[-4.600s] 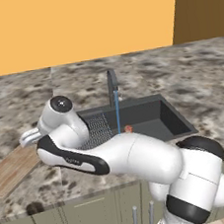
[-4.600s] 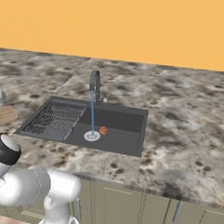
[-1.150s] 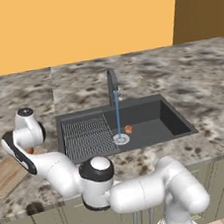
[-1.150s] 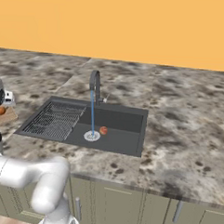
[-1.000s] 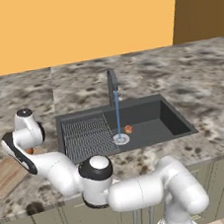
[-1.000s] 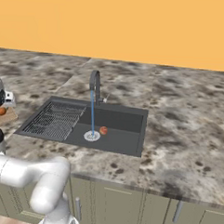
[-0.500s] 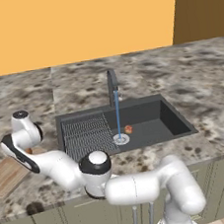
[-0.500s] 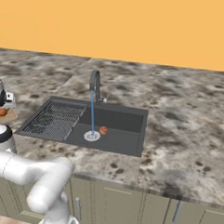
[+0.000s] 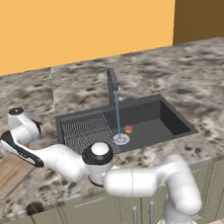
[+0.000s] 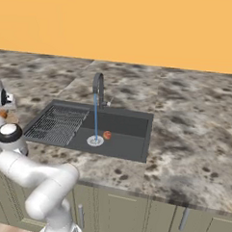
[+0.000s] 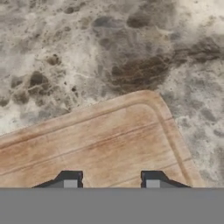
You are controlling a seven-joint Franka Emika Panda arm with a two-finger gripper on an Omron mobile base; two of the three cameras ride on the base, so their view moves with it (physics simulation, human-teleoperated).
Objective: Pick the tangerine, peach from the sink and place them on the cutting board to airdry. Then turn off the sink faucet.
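Beneath the pincer point(image 11: 108, 180), whose tips are showing dark with pale grey faces, the cutting board point(image 11: 100, 140) is glowing light brown with darker lengthwise grain stripes. Beyond it the counter point(image 11: 131, 48) is showing mottled grey, cream and brown speckle. Well off to the side, the sink point(image 9: 150, 121) is looking dark grey, holding a reddish-orange fruit point(image 9: 128, 129).

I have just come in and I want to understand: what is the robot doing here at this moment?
The arm reaches left, with its gripper open above the cutting board and nothing between its fingertips. A small orange thing, probably the tangerine, shows just below the hand. The peach lies in the sink beside the drain. Water runs from the sink faucet, which is not yet turned off.
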